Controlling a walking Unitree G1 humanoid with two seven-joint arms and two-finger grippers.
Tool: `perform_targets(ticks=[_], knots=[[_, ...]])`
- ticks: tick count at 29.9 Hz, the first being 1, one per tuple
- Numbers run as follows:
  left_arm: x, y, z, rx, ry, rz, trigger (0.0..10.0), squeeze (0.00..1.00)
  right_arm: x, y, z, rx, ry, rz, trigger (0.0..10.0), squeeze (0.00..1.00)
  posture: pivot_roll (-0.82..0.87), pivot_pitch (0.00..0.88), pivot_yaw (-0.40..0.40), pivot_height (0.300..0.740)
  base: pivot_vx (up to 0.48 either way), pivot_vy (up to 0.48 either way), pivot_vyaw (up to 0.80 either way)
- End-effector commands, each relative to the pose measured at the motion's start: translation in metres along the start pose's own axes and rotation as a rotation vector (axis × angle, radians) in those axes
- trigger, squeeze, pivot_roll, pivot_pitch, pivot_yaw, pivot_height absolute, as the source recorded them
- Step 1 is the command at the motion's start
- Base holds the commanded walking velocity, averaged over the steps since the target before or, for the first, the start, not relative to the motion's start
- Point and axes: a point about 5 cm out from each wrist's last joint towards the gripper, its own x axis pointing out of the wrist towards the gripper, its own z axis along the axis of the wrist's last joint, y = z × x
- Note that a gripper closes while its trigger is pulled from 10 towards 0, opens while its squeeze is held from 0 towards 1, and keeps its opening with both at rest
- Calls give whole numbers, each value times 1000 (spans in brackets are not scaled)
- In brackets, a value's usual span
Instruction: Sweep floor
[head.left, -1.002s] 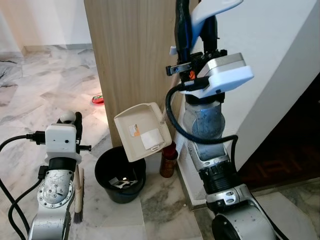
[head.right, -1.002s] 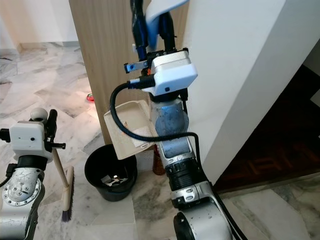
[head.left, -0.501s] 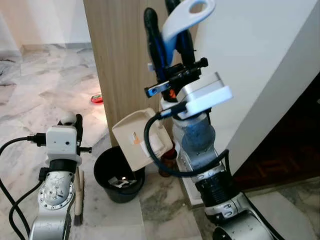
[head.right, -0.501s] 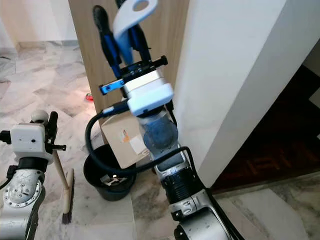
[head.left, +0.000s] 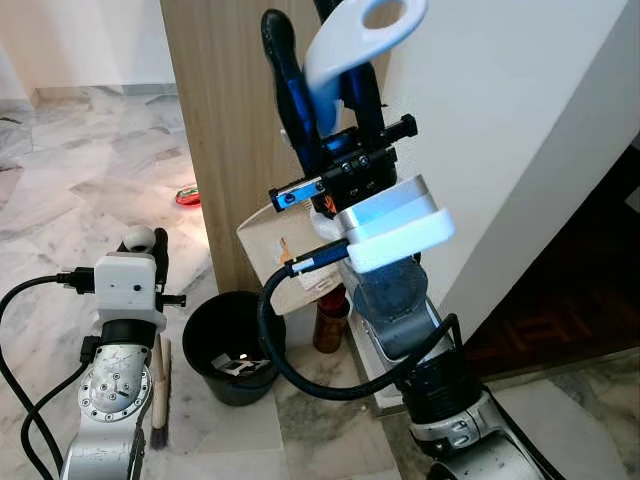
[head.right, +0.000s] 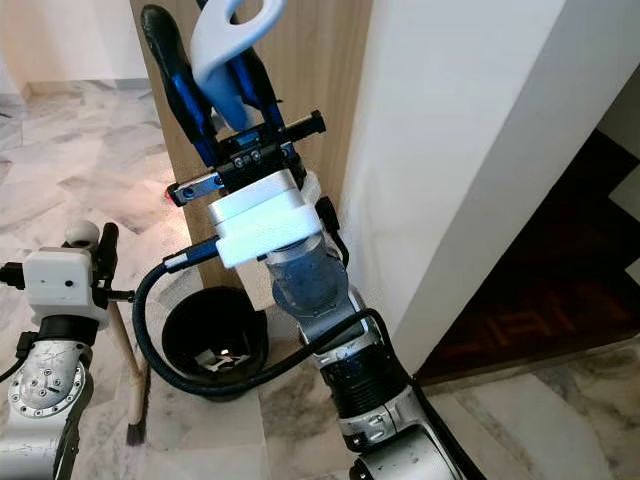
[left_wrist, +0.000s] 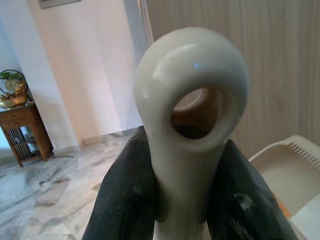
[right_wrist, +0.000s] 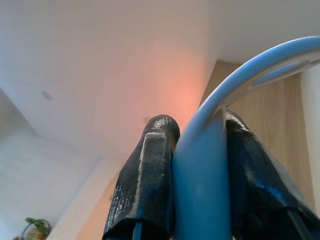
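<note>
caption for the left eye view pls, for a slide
Right gripper holds the dustpan above the bin; left gripper holds the broom.

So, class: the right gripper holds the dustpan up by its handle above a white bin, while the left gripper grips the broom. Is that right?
Not quite. The bin is black, as the left eye view shows. The rest holds: the right gripper holds the dustpan up by its handle above the bin, and the left gripper grips the broom.

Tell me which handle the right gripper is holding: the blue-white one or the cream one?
The blue-white dustpan handle, raised high against the wooden panel. The cream broom handle, with its round eyelet, sits between the left gripper's fingers.
</note>
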Motion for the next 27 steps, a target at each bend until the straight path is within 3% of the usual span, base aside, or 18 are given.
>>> perform_targets(ticks=[1, 12, 23, 27], knots=[[1, -2, 16, 26, -88, -6, 10000, 0, 9, 8, 18, 46, -70, -83, 10000, 0, 194, 22, -99, 740, 0, 0, 0], [1, -1, 15, 31, -90, -5, 10000, 0, 10, 15, 31, 21, -122, -77, 10000, 0, 194, 18, -104, 740, 0, 0, 0], [2, -3, 16, 29, -97, -8, 10000, 0, 12, 22, 38, 105, -150, -69, 10000, 0, 192, 12, -108, 740, 0, 0, 0], [2, -3, 16, 27, -98, -9, 10000, 0, 13, 27, 43, 184, -162, -44, 10000, 0, 192, 11, -110, 740, 0, 0, 0]])
